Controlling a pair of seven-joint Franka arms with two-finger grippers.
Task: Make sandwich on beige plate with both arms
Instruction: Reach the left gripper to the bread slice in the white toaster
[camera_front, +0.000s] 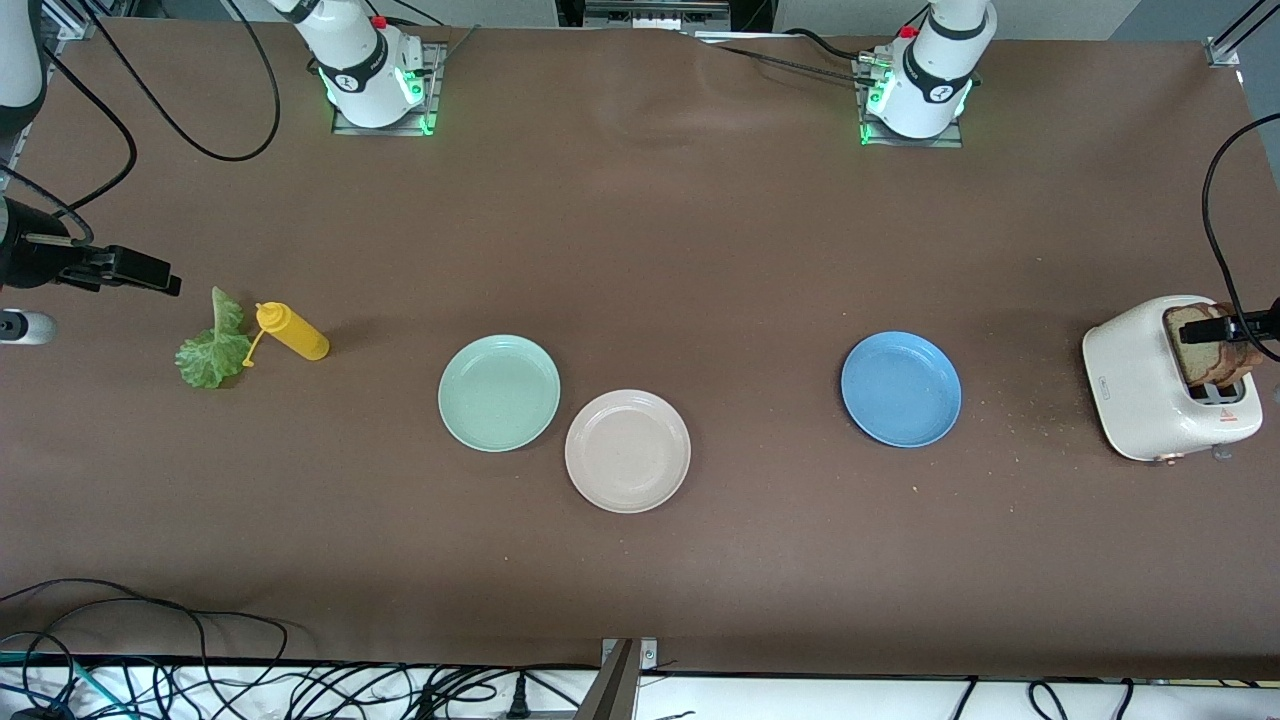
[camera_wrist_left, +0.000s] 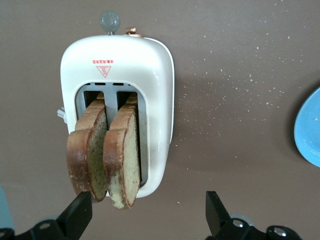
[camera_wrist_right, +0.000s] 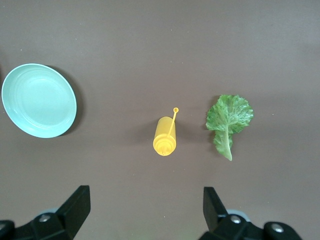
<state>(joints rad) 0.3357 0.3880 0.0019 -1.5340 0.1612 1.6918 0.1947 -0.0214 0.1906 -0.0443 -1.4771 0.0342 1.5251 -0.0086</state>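
The beige plate (camera_front: 627, 451) lies bare near the table's middle. Two brown bread slices (camera_wrist_left: 87, 155) (camera_wrist_left: 122, 160) stand upright in the slots of a white toaster (camera_front: 1150, 380) at the left arm's end of the table. My left gripper (camera_wrist_left: 149, 210) hangs open over the toaster (camera_wrist_left: 150, 75), one finger beside the outer slice, holding nothing. In the front view the left gripper (camera_front: 1245, 325) shows over the bread (camera_front: 1200, 345). A green lettuce leaf (camera_front: 213, 345) (camera_wrist_right: 227, 120) lies flat at the right arm's end. My right gripper (camera_wrist_right: 146, 205) (camera_front: 140, 270) hovers open above the table near the leaf.
A yellow squeeze bottle (camera_front: 292, 331) (camera_wrist_right: 164, 136) lies on its side beside the lettuce. A mint-green plate (camera_front: 499, 393) (camera_wrist_right: 39, 100) lies close to the beige plate. A blue plate (camera_front: 901, 389) (camera_wrist_left: 307, 130) sits toward the toaster, with crumbs scattered between them.
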